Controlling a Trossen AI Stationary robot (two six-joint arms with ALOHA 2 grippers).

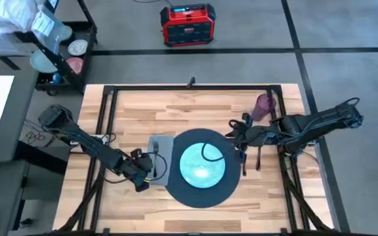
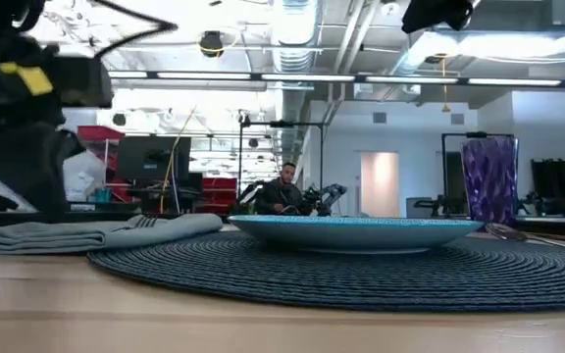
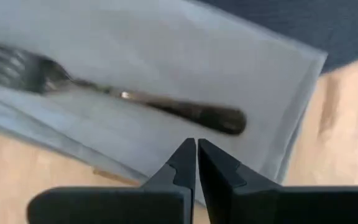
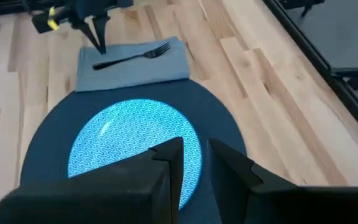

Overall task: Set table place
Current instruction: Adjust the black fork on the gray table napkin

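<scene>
So the fork (image 4: pixel 132 56) is lying on the grey napkin (image 4: pixel 135 68), which sits just left of the dark mat (image 1: pixel 201 167), tucked against its edge. The teal plate (image 1: pixel 202 164) is centred on the mat, and the purple cup (image 1: pixel 264 106) stands off at the far right of the bench (image 1: pixel 195 108).

The left gripper (image 3: pixel 196 152) hangs right over the napkin near the fork's handle end, jaws pressed together with nothing in them. The main risk I see: if that tip drags sideways on its way out, it snags the cloth and skews napkin and fork together, since nothing pins the napkin down.

The right gripper (image 4: pixel 194 152) hovers over the plate's right side, jaws narrow and empty as far as I can tell. There seems to be cutlery on the bench just right of the mat under that arm, but it's hard to make out; a low swing could scatter it or clip the cup.

Open room: bare wood at the near edge and far left. The right side is crowded.
</scene>
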